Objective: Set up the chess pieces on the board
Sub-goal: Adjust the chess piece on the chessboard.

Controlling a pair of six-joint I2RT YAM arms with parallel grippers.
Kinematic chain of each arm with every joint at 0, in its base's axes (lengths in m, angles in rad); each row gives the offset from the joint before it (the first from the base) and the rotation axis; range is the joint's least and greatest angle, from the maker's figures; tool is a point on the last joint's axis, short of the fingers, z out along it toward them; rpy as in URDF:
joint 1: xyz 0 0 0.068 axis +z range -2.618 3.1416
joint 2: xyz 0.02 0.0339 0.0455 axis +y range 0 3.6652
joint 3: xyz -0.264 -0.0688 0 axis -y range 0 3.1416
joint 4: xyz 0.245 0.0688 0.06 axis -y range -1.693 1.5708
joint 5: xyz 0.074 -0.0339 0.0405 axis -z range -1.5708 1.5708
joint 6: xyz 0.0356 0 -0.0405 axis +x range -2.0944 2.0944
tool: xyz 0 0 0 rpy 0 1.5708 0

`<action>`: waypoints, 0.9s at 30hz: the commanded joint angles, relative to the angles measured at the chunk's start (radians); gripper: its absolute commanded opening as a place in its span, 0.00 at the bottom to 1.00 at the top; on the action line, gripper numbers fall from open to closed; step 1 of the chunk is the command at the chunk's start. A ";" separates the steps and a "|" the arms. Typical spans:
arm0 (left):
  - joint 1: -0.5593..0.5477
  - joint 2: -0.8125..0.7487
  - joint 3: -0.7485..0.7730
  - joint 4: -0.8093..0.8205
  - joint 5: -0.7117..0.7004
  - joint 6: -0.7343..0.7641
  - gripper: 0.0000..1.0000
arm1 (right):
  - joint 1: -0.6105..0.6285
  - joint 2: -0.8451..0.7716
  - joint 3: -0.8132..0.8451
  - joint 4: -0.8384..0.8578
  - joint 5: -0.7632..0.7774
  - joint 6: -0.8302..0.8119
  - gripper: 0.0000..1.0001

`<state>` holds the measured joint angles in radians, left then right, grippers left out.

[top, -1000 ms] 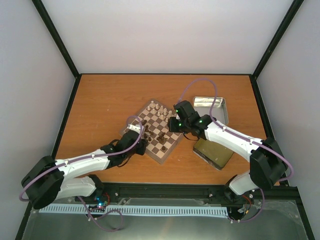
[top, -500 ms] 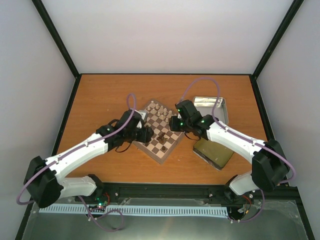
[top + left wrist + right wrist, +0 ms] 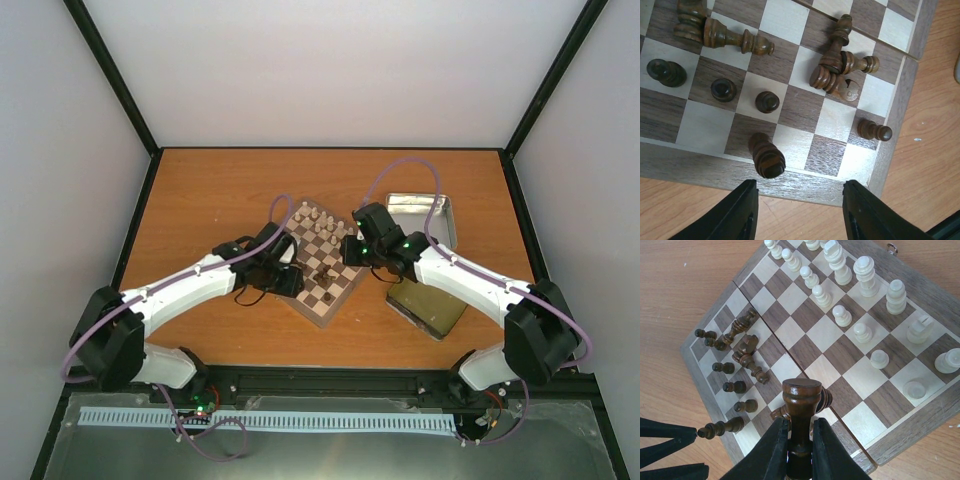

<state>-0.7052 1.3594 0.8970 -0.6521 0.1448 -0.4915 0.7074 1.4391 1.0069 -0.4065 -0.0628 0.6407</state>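
Now the right end effector (image 3: 801, 442) holds a dark brown wooden chess piece (image 3: 801, 402) tight and next must stand it on the checked wooden board (image 3: 912, 430) just below.

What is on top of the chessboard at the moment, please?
Cream pieces stand at one end of the board; dark chess pieces sit at the other, some upright, several toppled. The right gripper grips a dark piece that hides the squares beneath it.
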 commanded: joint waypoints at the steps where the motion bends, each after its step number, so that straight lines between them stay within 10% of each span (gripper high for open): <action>1: 0.013 0.026 0.056 -0.009 -0.031 0.000 0.45 | -0.008 -0.025 -0.007 0.021 0.015 0.002 0.13; 27: 0.026 0.121 0.080 0.009 -0.033 0.000 0.29 | -0.011 -0.032 -0.011 0.025 0.027 -0.013 0.13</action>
<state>-0.6849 1.4754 0.9367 -0.6498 0.1070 -0.4953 0.7071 1.4387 1.0069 -0.4000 -0.0589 0.6361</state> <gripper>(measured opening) 0.318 0.135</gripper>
